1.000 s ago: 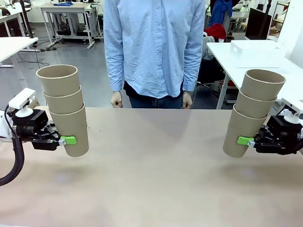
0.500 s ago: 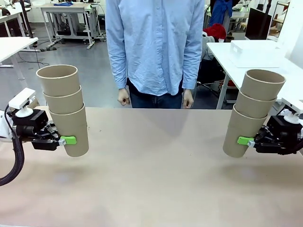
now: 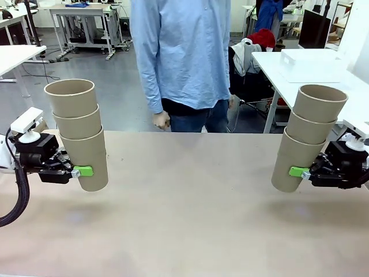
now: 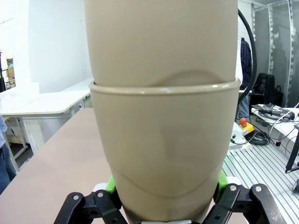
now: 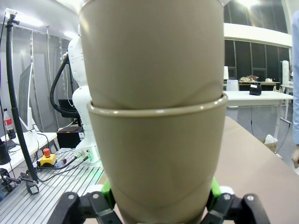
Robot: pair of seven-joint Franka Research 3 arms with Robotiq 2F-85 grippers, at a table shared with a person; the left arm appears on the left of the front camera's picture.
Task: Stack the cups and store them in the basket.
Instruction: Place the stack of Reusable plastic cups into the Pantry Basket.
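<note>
Left pincer [image 3: 85, 171]: clamped on the bottom cup of the left cup stack, green pad on its wall.
Left cup stack [image 3: 79, 130]: 3 tan cups nested, mouths up, near the left edge, held well above the tabletop [image 3: 190, 208].
Person [image 3: 184, 52]: at the far side, in a blue shirt, one hand [image 3: 161, 120] by the far edge.
Right cup stack [image 3: 308, 138]: 3 nested cups, top leaning right, near the right edge.
Right pincer [image 3: 298, 172]: gripping that stack's bottom cup.
</note>
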